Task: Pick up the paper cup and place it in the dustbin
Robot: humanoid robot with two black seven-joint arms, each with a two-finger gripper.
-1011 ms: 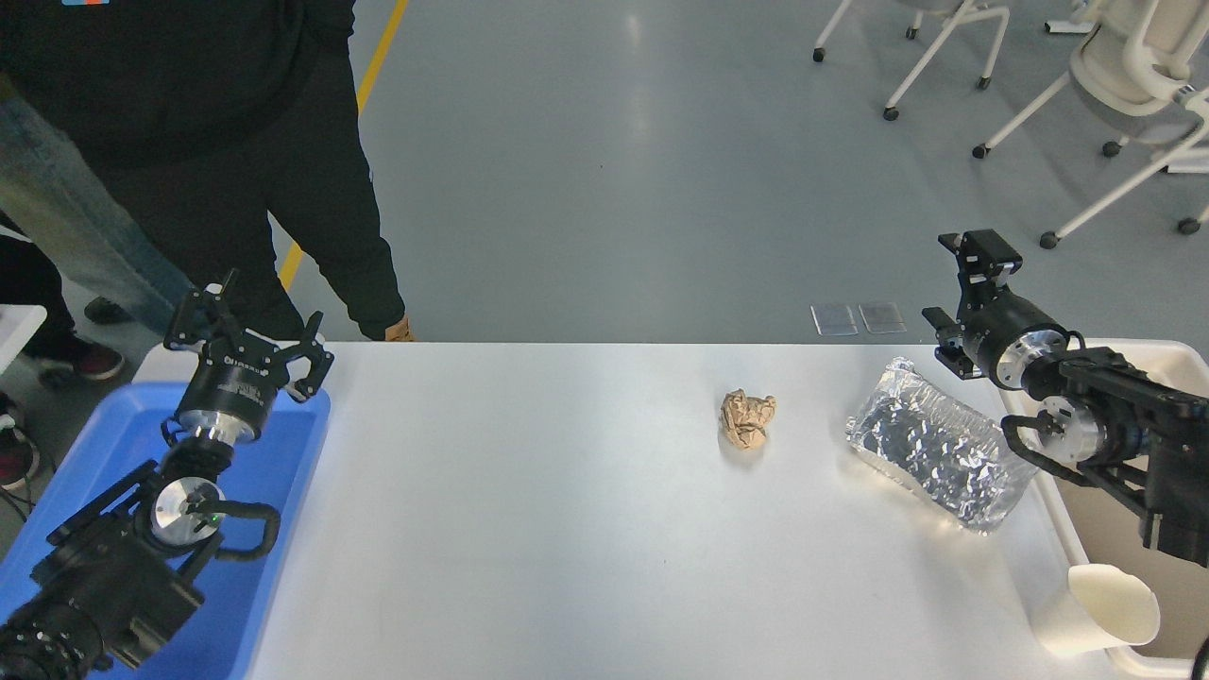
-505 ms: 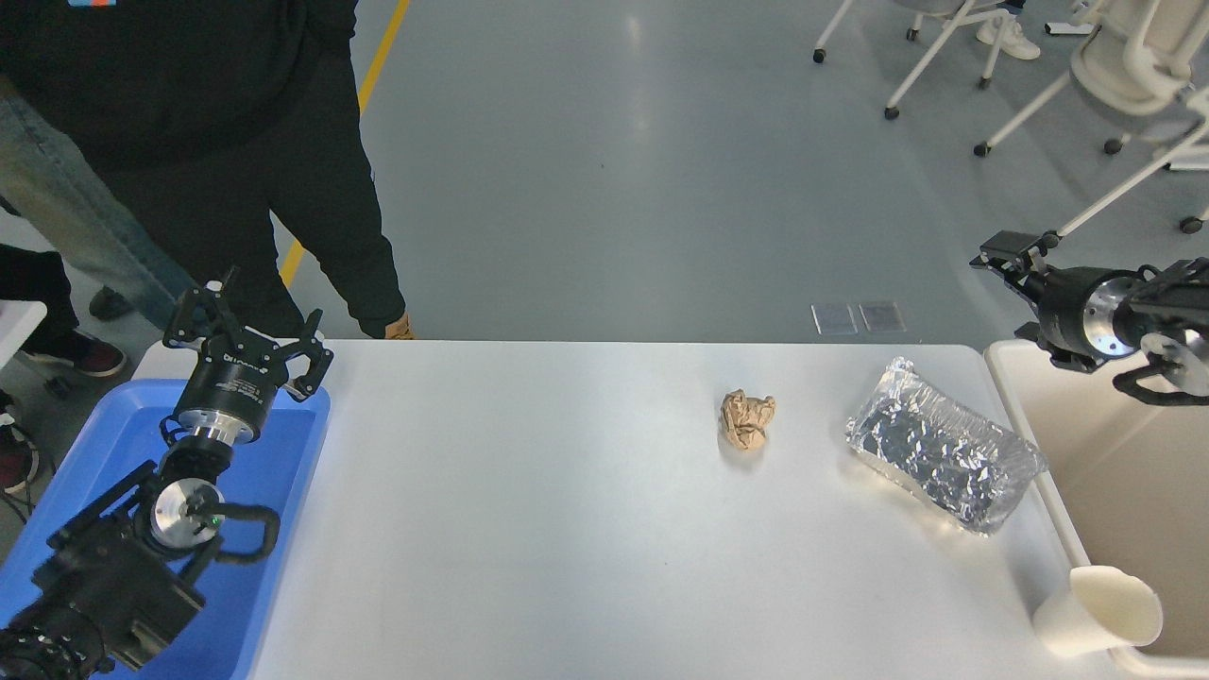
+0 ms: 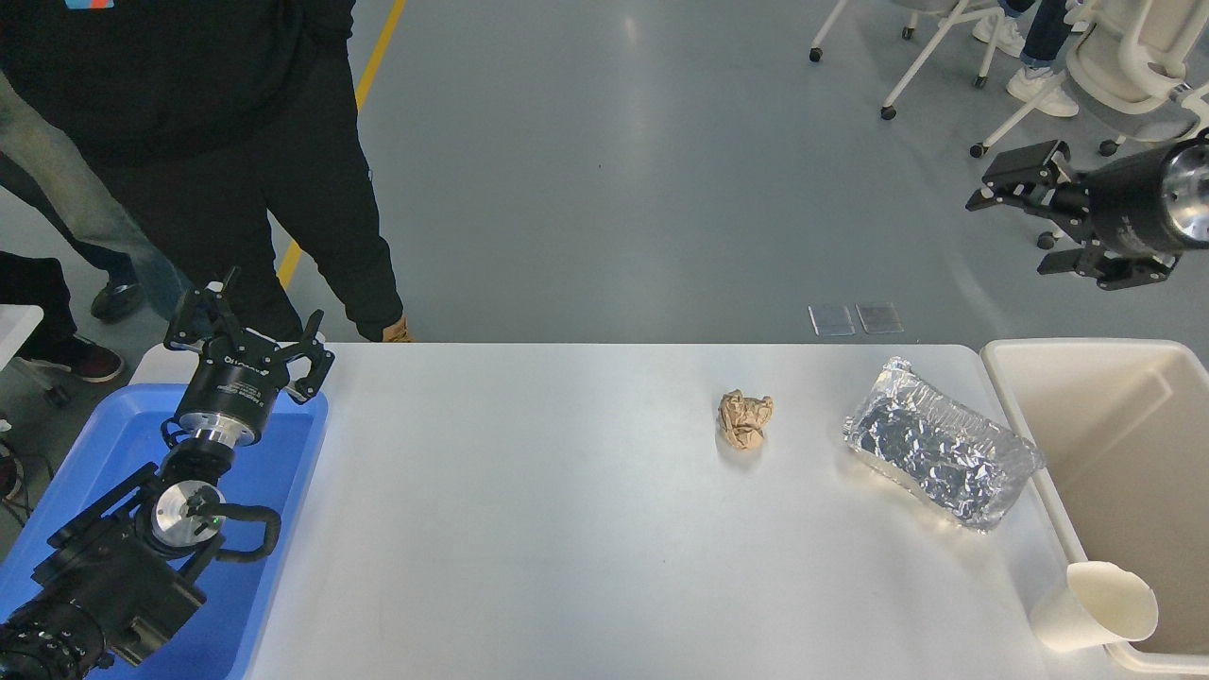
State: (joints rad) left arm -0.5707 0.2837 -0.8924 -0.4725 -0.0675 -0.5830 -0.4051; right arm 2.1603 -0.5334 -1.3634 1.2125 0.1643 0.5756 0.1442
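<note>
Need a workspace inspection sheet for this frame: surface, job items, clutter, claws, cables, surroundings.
Surface: white table, no spills seen.
Job's things: paper cup tipped on its side at the near right edge, against the dustbin rim; not inside.
Clutter: crumpled brown paper ball; foil container; blue tray at left.
Claws: right claw open, raised beyond the table's far edge, empty; left claw open, parked over the tray.
Cables: black loop on each arm.
Surroundings: person standing at far left; wheeled chairs at far right.
</note>
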